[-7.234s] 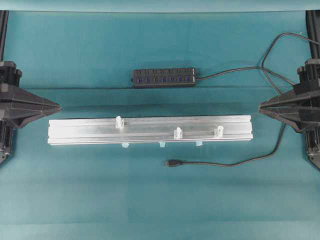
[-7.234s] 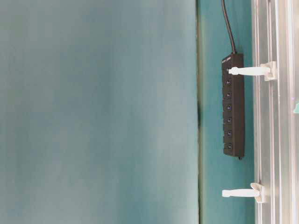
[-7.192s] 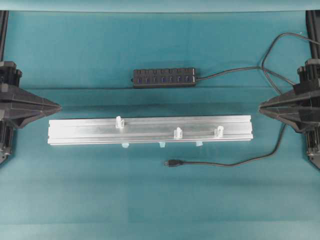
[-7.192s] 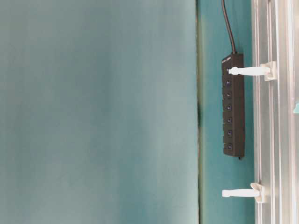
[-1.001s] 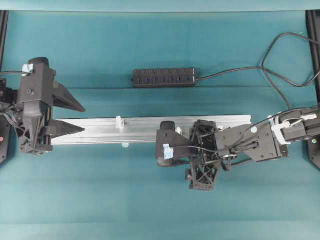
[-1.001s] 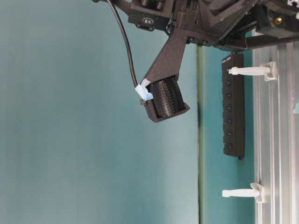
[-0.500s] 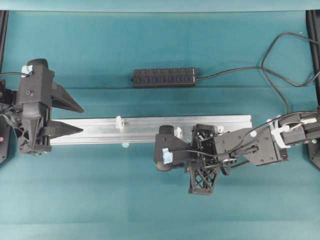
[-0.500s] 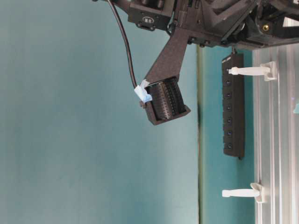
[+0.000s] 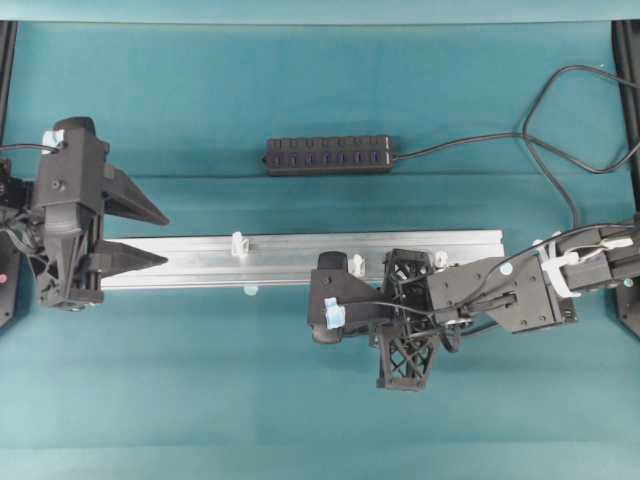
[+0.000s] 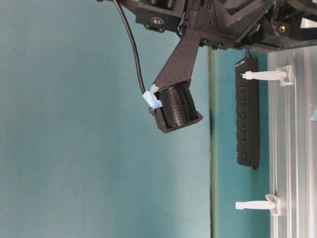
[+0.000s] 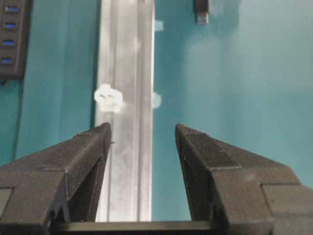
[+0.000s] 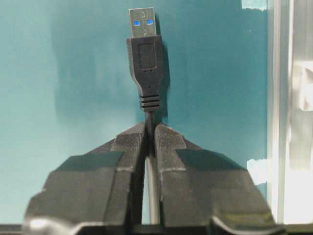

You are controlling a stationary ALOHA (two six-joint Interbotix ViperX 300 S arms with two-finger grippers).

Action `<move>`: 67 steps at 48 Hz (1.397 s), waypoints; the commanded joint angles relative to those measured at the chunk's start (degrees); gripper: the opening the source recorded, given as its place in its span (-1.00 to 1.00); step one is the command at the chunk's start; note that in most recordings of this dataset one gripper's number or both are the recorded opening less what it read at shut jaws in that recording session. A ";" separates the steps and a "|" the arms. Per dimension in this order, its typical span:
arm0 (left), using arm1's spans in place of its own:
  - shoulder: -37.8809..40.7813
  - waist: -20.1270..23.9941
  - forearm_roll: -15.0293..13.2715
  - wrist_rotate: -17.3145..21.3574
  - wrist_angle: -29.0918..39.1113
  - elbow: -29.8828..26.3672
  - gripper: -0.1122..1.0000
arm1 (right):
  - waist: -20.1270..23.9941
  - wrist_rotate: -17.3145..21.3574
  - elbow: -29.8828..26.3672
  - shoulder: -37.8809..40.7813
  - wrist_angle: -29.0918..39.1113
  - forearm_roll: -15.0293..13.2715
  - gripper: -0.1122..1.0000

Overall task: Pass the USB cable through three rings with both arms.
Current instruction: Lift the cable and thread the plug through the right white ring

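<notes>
A: How far along is it?

B: Barely begun. The right gripper (image 12: 150,134) is clamped on the USB cable (image 12: 145,58) just behind the plug, in front of the rail (image 9: 300,258); no ring is threaded yet.

A: And the other arm?

B: The left gripper (image 11: 143,134) hangs with jaws apart and empty at the rail's left end, facing the nearest ring (image 11: 108,97). The overhead view hides the plug, probably under the right wrist.

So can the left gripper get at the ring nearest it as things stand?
Probably yes: the left gripper is open, the nearest ring stands on the rail ahead of its fingers, and nothing shows between them.
</notes>
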 commanded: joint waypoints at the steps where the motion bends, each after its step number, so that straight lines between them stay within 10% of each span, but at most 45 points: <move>1: -0.26 0.00 0.09 -0.09 -1.23 -0.88 0.21 | 0.35 -1.49 -1.41 -2.29 2.20 -0.35 -0.96; 17: -0.18 0.09 0.09 -0.18 -1.32 -0.88 0.21 | 0.26 -5.45 -5.89 -9.32 17.40 -2.02 -0.96; 36: -0.35 0.26 0.18 0.00 -1.23 -0.70 0.21 | -1.41 -5.80 -2.37 -19.69 33.31 -10.55 -0.96; 67: -0.53 0.53 0.09 -0.09 -1.41 -0.53 0.21 | -3.08 -0.70 18.02 -28.65 20.57 -13.89 -0.96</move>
